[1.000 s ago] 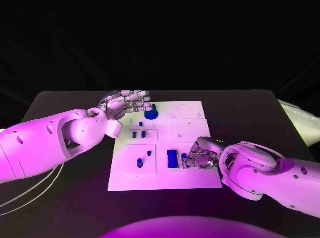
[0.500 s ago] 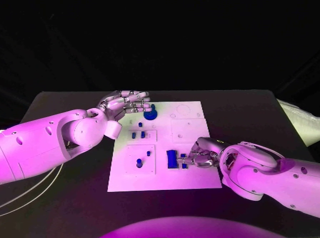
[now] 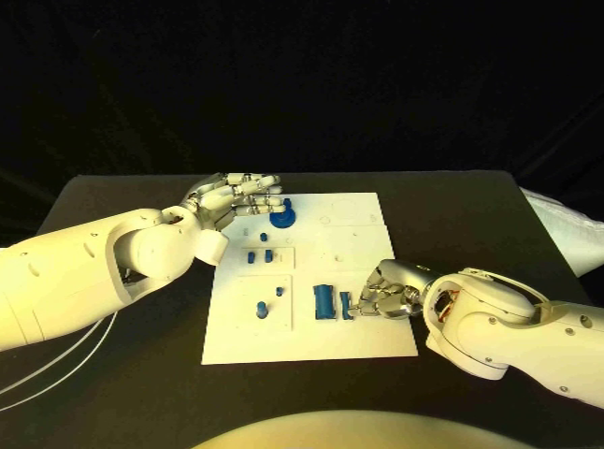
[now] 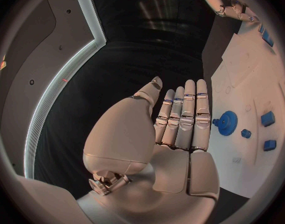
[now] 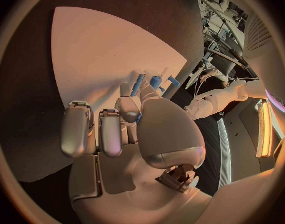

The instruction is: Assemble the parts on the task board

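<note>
Left hand (image 3: 235, 198) released, fingers straight, beside the blue toothed gear (image 3: 283, 216). Right hand (image 3: 387, 292) is just beside a small blue peg (image 3: 347, 305) on the white flat task board (image 3: 363, 341).

A black counter (image 3: 464, 210) carried everything, set against a black backdrop (image 3: 302, 84). At the counter's right edge, partly off it, lay something white and crumpled, like cloth (image 3: 572, 234). Thin pale cables (image 3: 39, 374) ran across the counter's near left corner.
</note>
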Available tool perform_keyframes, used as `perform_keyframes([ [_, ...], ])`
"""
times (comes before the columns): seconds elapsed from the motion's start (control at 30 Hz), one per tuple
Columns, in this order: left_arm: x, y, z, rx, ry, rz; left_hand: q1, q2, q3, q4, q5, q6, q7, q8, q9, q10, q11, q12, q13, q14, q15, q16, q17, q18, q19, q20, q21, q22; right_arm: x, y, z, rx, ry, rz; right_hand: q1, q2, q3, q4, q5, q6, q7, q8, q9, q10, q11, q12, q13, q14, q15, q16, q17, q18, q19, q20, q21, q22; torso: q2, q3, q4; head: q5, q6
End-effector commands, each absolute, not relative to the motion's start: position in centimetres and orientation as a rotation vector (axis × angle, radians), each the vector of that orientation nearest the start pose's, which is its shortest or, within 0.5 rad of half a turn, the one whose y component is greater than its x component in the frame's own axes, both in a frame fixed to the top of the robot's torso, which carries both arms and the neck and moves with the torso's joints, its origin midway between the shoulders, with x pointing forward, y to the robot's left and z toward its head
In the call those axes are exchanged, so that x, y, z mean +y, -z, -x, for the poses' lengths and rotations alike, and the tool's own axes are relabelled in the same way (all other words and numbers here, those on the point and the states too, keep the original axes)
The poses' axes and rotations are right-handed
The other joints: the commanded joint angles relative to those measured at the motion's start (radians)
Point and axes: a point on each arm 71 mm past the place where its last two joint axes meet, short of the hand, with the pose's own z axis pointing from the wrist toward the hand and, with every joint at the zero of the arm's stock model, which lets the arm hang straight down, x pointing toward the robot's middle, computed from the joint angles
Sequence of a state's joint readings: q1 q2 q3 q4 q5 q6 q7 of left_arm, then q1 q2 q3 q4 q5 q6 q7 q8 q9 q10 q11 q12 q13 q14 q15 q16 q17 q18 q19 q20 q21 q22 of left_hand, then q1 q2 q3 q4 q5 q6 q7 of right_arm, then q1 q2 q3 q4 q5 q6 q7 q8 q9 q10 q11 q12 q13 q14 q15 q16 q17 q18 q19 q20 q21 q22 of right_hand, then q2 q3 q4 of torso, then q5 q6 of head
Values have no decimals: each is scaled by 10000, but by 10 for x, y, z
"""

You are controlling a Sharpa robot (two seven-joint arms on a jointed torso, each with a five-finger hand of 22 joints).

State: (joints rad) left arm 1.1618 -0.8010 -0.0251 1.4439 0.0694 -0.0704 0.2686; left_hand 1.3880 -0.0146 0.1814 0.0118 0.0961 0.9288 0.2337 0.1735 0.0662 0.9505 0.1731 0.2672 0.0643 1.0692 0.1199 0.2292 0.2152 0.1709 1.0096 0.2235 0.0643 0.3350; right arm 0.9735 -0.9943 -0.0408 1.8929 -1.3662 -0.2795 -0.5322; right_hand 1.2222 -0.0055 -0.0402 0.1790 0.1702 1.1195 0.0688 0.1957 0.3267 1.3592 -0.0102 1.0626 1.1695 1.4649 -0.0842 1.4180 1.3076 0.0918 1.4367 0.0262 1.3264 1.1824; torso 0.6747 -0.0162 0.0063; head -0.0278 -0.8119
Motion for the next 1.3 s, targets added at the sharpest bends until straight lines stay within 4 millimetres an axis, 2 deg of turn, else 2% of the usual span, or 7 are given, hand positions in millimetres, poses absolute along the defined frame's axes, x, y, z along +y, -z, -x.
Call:
perform_keyframes([
  [0.03,197,203,-492,16146,17142,12220,65,3,5,-52,30,-58,-16,10,-13,-40,2,40,-9,26,-8,-66,-13,109,76,6,45,-9,-193,254,-369,20300,-6769,-2804,295,7,-64,-125,644,-365,127,-225,-97,-351,101,-657,-478,518,120,-283,-226,-22,-207,65,-285,-392,-36,-5,-5,35,46],
  [0.33,204,202,-494,15695,16851,12369,69,9,13,-57,32,-59,-18,11,-12,-42,2,40,-8,26,-8,-69,-13,109,76,7,45,-19,-228,239,-399,20071,-9181,-7058,693,168,-260,-273,838,-1010,406,-640,-268,-1331,347,-2483,-1871,245,327,-1167,-1345,229,-747,254,-1231,-1648,-244,-47,-45,5,237],
  [0.5,209,206,-499,15144,16554,12643,96,50,72,-85,35,-73,-69,14,-12,4,-35,67,-2,98,-39,-52,-1,122,123,-12,72,-58,-244,229,-432,18751,-11577,-9398,1221,628,-201,-459,144,-1492,715,-962,-427,-2841,671,-5475,-4273,-1566,594,-6139,-6659,919,-2771,486,-5041,-5956,-523,-90,-116,94,396],
  [1.17,222,226,-518,13403,15278,13832,-246,-91,557,-85,23,-273,-207,-549,-17,-125,73,-1043,-22,-487,278,-1334,-639,28,-891,246,-10,-860,-262,228,-526,14895,-14090,-10513,1686,1113,662,-2434,-489,-2018,1261,-1327,-2047,-3227,1670,-9823,-10666,-3705,2044,-13298,-11669,935,-3975,1931,-11431,-10447,-986,-32,-259,-4,1364],
  [1.23,224,227,-520,13341,15173,13858,-248,-75,550,-91,25,-231,-193,-569,-12,-103,75,-1076,-20,-527,299,-1395,-690,44,-977,285,-5,-914,-259,229,-528,14840,-14188,-10464,1487,1181,813,-2695,-452,-1940,1268,-1319,-2195,-3115,1643,-9854,-10952,-3310,1983,-13371,-11925,928,-3628,1851,-11534,-10588,-988,-21,-267,5,1385],
  [1.27,222,228,-518,13845,15241,13755,-4277,146,-121,-118,-961,-2963,-851,-887,-662,-2915,-481,-1517,-643,-3535,-161,-2292,-1113,-513,-3660,-467,-643,-1629,-261,232,-527,15472,-13360,-10488,-2545,859,402,-1790,-835,-4772,668,-1957,-2482,-6303,1196,-10626,-11695,-6803,1652,-14180,-12208,325,-6934,1231,-12023,-10925,-964,-50,-235,-5,1310],
  [1.3,222,228,-518,13840,15229,13751,-4417,146,-141,-118,-961,-3035,-863,-906,-662,-3003,-490,-1545,-643,-3652,-168,-2292,-1138,-514,-3781,-485,-643,-1661,-261,232,-527,15458,-13360,-10494,-2723,868,402,-1790,-835,-4819,659,-1957,-2521,-6351,1162,-10626,-11695,-6809,1622,-14180,-12269,324,-6940,1207,-12064,-10963,-968,-47,-233,-2,1320],
])
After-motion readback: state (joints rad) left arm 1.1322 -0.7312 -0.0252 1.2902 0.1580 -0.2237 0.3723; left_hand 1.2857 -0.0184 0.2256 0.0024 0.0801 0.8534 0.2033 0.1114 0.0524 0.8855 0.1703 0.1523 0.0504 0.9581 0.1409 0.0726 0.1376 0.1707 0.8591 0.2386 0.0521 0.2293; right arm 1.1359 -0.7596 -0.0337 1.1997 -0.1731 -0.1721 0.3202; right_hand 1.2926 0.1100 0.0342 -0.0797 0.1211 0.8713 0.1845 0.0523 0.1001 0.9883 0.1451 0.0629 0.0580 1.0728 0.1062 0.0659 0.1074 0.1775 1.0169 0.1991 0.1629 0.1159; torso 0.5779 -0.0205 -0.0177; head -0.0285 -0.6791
